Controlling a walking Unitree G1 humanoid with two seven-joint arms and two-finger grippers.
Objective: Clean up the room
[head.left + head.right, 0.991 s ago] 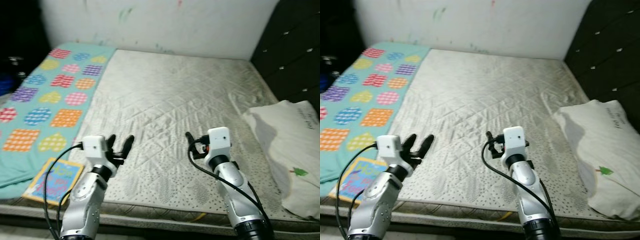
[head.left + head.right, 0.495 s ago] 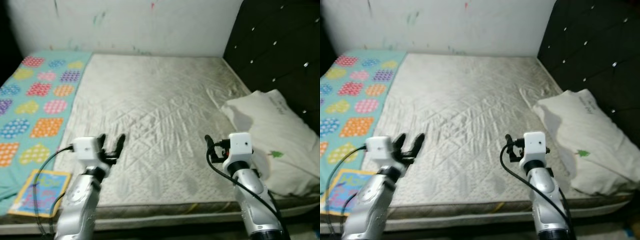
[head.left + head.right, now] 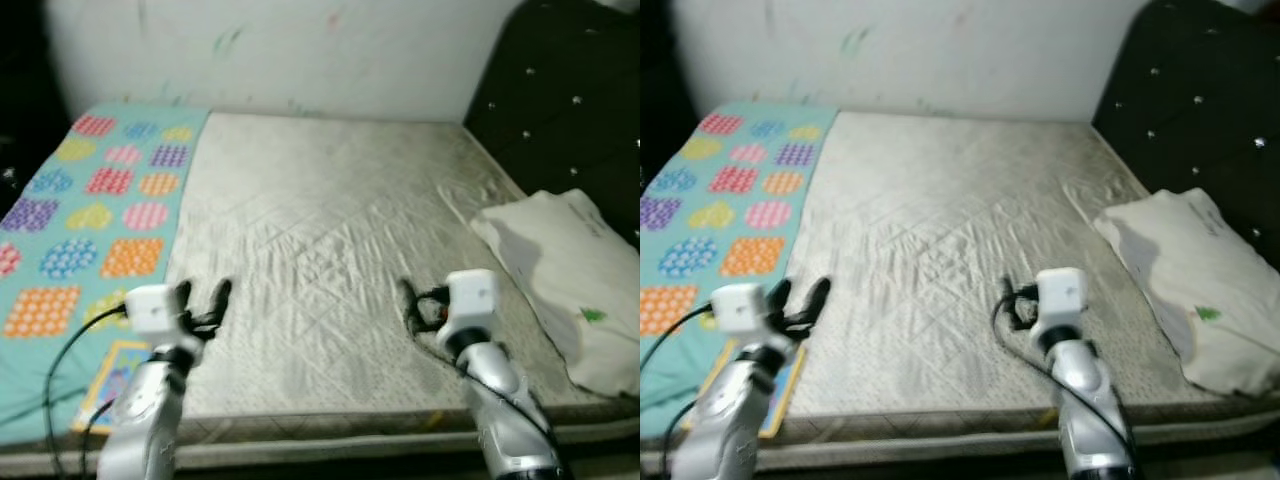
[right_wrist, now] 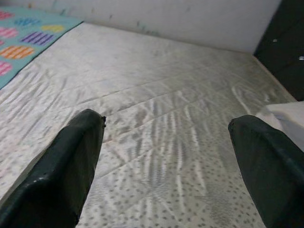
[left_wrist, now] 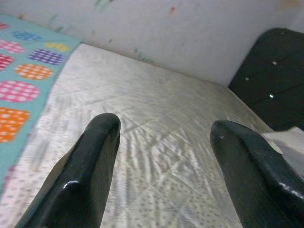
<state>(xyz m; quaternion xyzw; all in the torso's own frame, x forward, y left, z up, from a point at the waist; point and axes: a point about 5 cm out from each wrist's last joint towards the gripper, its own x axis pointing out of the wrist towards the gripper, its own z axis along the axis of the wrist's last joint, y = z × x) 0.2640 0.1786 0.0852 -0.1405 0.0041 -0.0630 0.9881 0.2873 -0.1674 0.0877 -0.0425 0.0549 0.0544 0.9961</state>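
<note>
As both grippers hover over the mattress [image 3: 330, 230], left gripper [image 3: 200, 297] fingers spread, right gripper [image 4: 166, 137] fingers spread, pillow [image 3: 565, 280] beside.

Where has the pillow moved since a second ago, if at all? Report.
No. The pillow still lies against the black headboard on the mattress; the camera turned.

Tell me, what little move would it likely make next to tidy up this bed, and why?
Probably reach the left gripper down toward the colourful book lying by the near edge of the mattress, on the patterned blanket. That gripper hangs just beside the book with its jaws open and empty. The right gripper is open too, over bare mattress; the pillow lies further to its right.
</note>
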